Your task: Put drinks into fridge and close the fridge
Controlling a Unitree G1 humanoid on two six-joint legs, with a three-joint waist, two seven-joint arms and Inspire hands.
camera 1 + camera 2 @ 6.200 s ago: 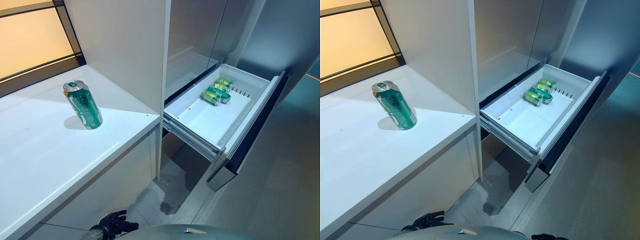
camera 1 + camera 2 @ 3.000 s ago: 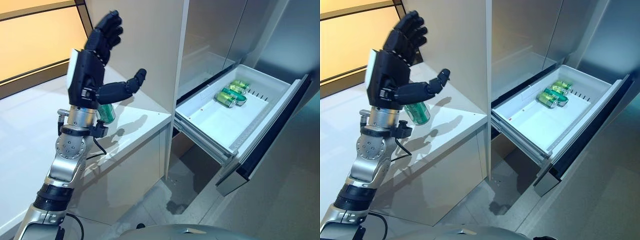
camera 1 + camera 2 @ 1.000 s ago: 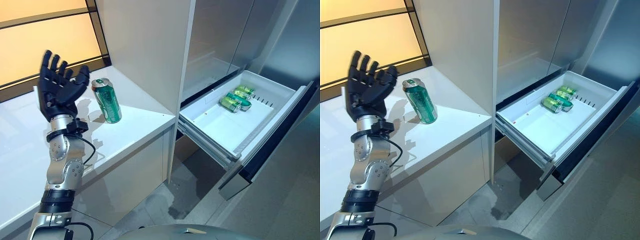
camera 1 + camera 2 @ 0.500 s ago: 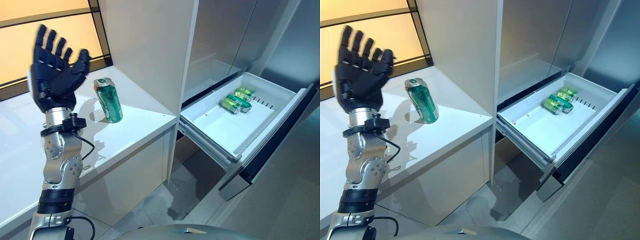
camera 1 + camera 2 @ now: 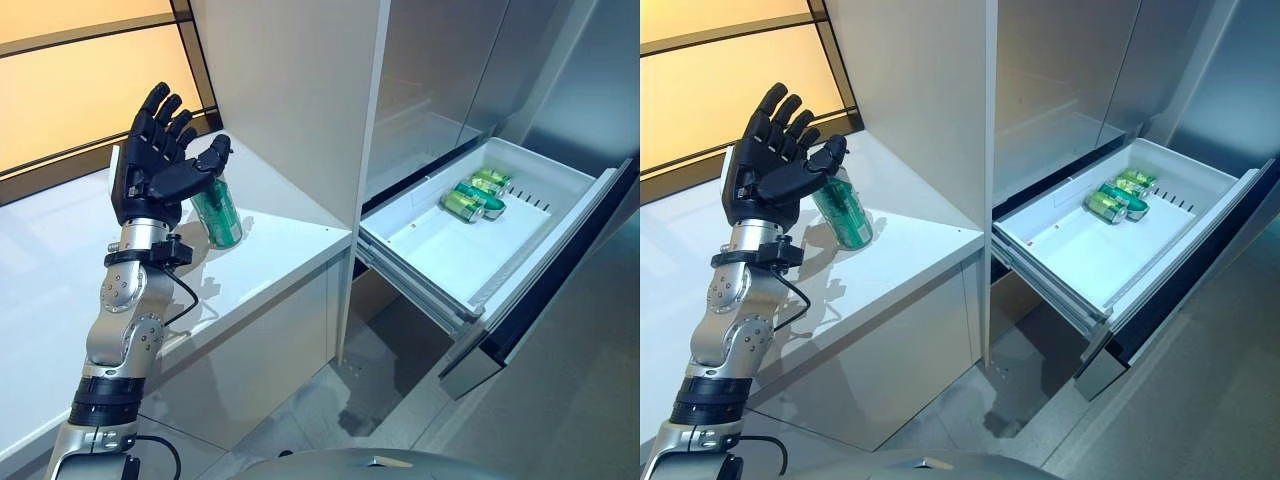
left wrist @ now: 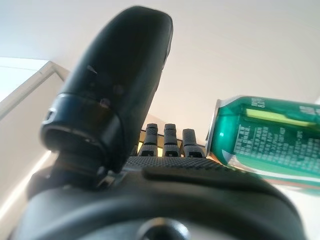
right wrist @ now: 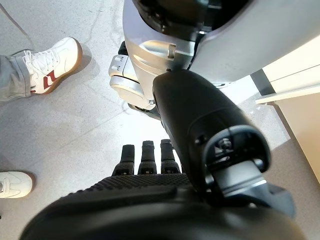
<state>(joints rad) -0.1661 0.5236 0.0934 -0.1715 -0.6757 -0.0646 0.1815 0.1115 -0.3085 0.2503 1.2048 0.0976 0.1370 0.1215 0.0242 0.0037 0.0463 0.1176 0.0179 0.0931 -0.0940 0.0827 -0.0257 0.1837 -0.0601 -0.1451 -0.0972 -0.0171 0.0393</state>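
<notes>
A green can (image 5: 220, 215) stands upright on the white counter (image 5: 270, 250) near its right end. My left hand (image 5: 140, 180) is raised beside the can, open, with fingers straight and the thumb spread across the can's top. In the left wrist view the can (image 6: 265, 145) lies just past the palm and the fingers (image 6: 170, 140) are not curled round it. The fridge drawer (image 5: 430, 240) is pulled out at the right, with green cans (image 5: 470, 195) lying at its back. My right hand (image 7: 150, 200) hangs over the floor with relaxed fingers (image 7: 145, 155), holding nothing.
A tall white cabinet side (image 5: 300, 90) stands between the counter and the fridge. The drawer's dark front (image 5: 560, 260) juts out over the grey floor (image 5: 570, 400). A person's white shoes (image 7: 45, 60) stand on the floor in the right wrist view.
My left hand has moved up to the can, and its thumb now crosses in front of the can's top. The can and the drawer have not moved.
</notes>
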